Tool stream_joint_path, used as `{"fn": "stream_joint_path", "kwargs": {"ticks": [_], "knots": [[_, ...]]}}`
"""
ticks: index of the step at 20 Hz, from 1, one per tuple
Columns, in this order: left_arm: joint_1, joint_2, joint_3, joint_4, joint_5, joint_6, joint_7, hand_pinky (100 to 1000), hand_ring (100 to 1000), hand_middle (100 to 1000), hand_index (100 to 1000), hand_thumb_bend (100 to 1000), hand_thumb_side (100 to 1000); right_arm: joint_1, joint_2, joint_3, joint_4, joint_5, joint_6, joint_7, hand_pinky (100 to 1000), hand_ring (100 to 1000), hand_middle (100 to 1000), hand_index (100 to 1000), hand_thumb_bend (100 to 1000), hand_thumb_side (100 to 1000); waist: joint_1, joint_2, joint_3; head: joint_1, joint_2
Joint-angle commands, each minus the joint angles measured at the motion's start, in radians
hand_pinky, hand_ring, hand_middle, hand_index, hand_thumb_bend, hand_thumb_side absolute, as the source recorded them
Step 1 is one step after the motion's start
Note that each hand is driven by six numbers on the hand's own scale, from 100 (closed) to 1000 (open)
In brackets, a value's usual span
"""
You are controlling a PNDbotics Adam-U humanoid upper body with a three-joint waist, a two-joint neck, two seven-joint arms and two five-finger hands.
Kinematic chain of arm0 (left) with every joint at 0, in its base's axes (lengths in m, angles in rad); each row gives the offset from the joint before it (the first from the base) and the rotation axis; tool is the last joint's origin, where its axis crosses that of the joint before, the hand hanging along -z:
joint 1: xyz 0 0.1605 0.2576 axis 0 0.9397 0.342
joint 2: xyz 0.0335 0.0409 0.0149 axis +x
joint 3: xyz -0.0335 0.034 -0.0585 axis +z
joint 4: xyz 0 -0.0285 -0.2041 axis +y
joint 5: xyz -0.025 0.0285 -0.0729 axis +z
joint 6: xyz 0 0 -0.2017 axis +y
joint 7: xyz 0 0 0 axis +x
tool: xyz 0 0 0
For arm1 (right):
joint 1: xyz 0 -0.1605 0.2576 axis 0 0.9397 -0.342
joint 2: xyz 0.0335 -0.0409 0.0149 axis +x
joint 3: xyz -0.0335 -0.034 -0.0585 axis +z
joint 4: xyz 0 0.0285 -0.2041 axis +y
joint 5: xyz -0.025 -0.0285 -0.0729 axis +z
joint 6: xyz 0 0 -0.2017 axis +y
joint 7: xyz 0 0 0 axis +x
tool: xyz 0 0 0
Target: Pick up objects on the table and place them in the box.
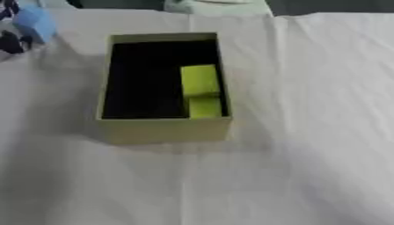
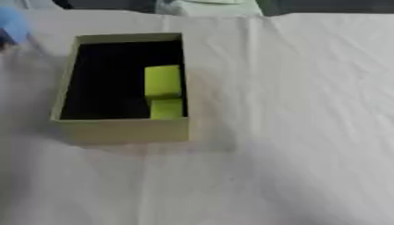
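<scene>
In the left eye view we see our left hand (image 1: 17,33) at the upper left edge, blurred, with a light blue object (image 1: 36,22) against it; we cannot tell how its fingers stand. To its right, near but apart, sits the olive cardboard box (image 1: 165,130) on the white tablecloth (image 1: 308,132). Two yellow-green blocks lie inside along the wall farthest from the hand.

In the right eye view the blue object (image 2: 13,23) barely shows beside the box (image 2: 123,130).
</scene>
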Motion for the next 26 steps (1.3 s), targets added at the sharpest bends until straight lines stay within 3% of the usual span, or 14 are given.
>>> {"fn": "stream_joint_path", "kwargs": {"ticks": [1, 5, 8, 9, 10, 12, 19, 26], "knots": [[-0.014, 0.031, 0.003, -0.005, 0.013, 0.003, 0.015, 331, 566, 614, 697, 345, 100, -0.015, -0.029, -0.007, -0.016, -0.005, 0.001, 0.001, 815, 751, 433, 881, 100, 939, 0.001, -0.031, 0.003, -0.004, -0.008], [-0.012, 0.03, 0.005, -0.002, 0.026, 0.007, 0.028, 270, 535, 589, 681, 319, 100, -0.014, -0.026, -0.007, -0.016, -0.003, 0.0, 0.003, 815, 751, 433, 881, 100, 939, -0.001, -0.037, 0.003, -0.003, -0.004], [-0.01, 0.031, 0.002, -0.001, 0.038, -0.001, 0.026, 378, 591, 715, 808, 430, 100, -0.013, -0.026, -0.008, -0.016, -0.002, 0.001, 0.004, 815, 752, 433, 879, 100, 938, -0.003, -0.04, 0.004, -0.002, 0.0], [-0.01, 0.032, 0.002, -0.001, 0.04, -0.006, 0.023, 378, 591, 715, 808, 430, 100, -0.013, -0.026, -0.008, -0.016, -0.001, 0.001, 0.004, 815, 752, 433, 879, 100, 938, -0.003, -0.04, 0.004, -0.001, 0.001], [-0.01, 0.034, 0.001, -0.004, 0.041, -0.012, 0.019, 475, 675, 808, 880, 489, 100, -0.012, -0.027, -0.008, -0.016, -0.001, 0.001, 0.004, 815, 751, 432, 879, 100, 938, -0.003, -0.04, 0.005, 0.0, 0.005], [-0.01, 0.038, 0.001, -0.011, 0.037, -0.025, 0.015, 562, 755, 870, 913, 523, 100, -0.011, -0.028, -0.008, -0.016, -0.001, 0.002, 0.005, 815, 751, 432, 880, 100, 939, -0.003, -0.041, 0.008, 0.003, 0.013], [-0.006, 0.037, -0.005, -0.054, 0.048, -0.101, 0.088, 525, 761, 877, 879, 441, 100, -0.009, -0.028, -0.008, -0.016, -0.003, 0.003, 0.006, 815, 751, 429, 880, 100, 942, -0.003, -0.042, 0.01, 0.014, 0.022], [-0.015, 0.021, -0.027, -0.052, 0.073, -0.143, 0.05, 467, 736, 874, 811, 357, 100, -0.015, -0.027, -0.007, -0.016, -0.004, 0.001, 0.007, 816, 751, 426, 880, 100, 943, -0.005, -0.037, 0.004, 0.018, 0.018]]}}
